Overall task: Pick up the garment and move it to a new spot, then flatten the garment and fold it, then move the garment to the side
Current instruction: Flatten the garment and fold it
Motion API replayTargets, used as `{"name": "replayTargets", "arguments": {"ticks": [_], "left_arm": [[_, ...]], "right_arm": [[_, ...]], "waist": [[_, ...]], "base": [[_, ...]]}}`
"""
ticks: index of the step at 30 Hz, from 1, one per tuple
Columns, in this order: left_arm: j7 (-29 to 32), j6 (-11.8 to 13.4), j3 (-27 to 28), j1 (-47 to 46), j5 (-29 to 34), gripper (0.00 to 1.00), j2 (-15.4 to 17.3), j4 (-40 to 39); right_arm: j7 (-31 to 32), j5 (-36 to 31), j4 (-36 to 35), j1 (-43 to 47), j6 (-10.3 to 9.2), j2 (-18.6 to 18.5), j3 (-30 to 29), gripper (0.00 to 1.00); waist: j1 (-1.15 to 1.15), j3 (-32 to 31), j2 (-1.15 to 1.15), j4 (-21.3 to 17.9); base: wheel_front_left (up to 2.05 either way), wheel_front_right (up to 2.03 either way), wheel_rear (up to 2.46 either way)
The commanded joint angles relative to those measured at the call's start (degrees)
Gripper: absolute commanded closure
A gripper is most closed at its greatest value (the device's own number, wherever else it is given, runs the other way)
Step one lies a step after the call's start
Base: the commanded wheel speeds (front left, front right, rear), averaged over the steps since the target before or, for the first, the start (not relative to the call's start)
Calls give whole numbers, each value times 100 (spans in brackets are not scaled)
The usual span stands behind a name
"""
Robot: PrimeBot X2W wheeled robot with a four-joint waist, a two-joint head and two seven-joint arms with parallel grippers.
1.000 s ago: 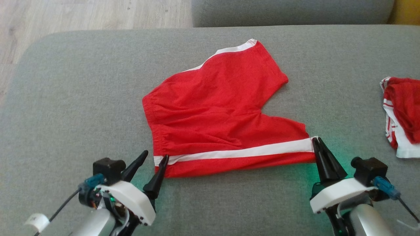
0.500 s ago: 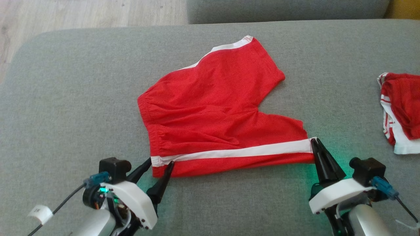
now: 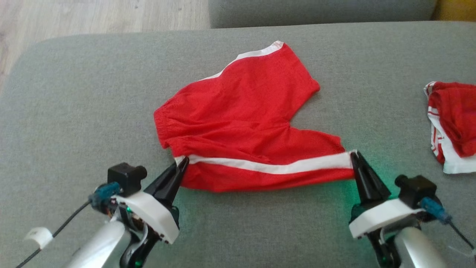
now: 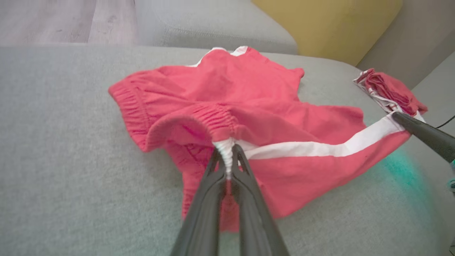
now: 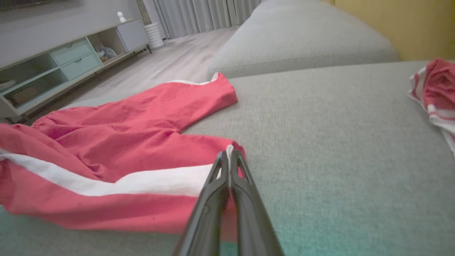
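Now the left gripper (image 3: 182, 162) is pinched shut on the red shorts (image 3: 241, 119) at the waistband end of the white stripe (image 3: 275, 168), the right gripper (image 3: 353, 154) clamped on its hem end; the shorts span between them and spread beyond both fingertips over the grey cushion (image 3: 74, 111)

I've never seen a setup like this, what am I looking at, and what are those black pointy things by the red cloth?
It is a two-armed robot at a grey cushion. The wide picture is from its head camera, looking down; the other two are from wrist cameras, looking along each gripper's fingers. Those black points are the grippers. The left gripper pinches the red shorts at the waistband, the right gripper at a leg hem, both at the white stripe. Another red and white garment lies apart, to the right.
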Motion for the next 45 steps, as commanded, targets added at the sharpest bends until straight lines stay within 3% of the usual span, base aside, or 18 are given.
{"name": "replayTargets", "arguments": {"ticks": [1, 11, 15, 20, 25, 29, 33, 37, 45], "left_arm": [[-68, 9, 230, -323, 93, 100, 186, -218], [-37, 91, 432, -1327, 443, 100, 321, -787], [45, 144, 542, -1968, 542, 100, 227, -742], [30, 183, 619, -2575, 671, 100, 116, -595], [30, 230, 680, -2568, 541, 100, 59, -734], [188, 335, 717, -2298, 361, 100, 127, -1383], [582, 585, 933, -2016, -61, 100, 261, -2293], [824, 677, 1064, -2208, -123, 100, 391, -2509], [882, 290, 1159, -3578, 145, 100, 466, -1358]], "right_arm": [[-86, -29, -239, -255, -4, -89, 125, 100], [-200, -8, -1210, -1019, -4, -774, 182, 100], [-134, -63, -1472, -1597, -4, -1129, 198, 100], [-38, -69, -1797, -2139, -4, -1312, 15, 100], [194, -75, -2218, -1977, -4, -1345, -189, 100], [409, -168, -2729, -1543, -4, -1371, -335, 100], [714, -235, -3372, -1240, -4, -1371, -676, 100], [1041, -301, -3577, -1491, -4, -1483, -620, 100], [1395, -238, -2663, -3382, -4, -1580, -25, 100]], "waist": [[0, -42, 0, -14], [0, -431, 0, -102], [0, -587, 0, -164], [0, -795, 0, -252], [0, -965, 0, -333], [0, -960, 0, -397], [0, -734, 0, -491], [0, -237, 0, -610], [0, 765, 0, -883]], "base": [[0, 0, 0], [0, 0, 0], [0, 0, 0], [0, 0, 0], [0, 0, 0], [0, 0, 0], [0, 0, 0], [0, 0, 0], [0, 0, 0]]}}
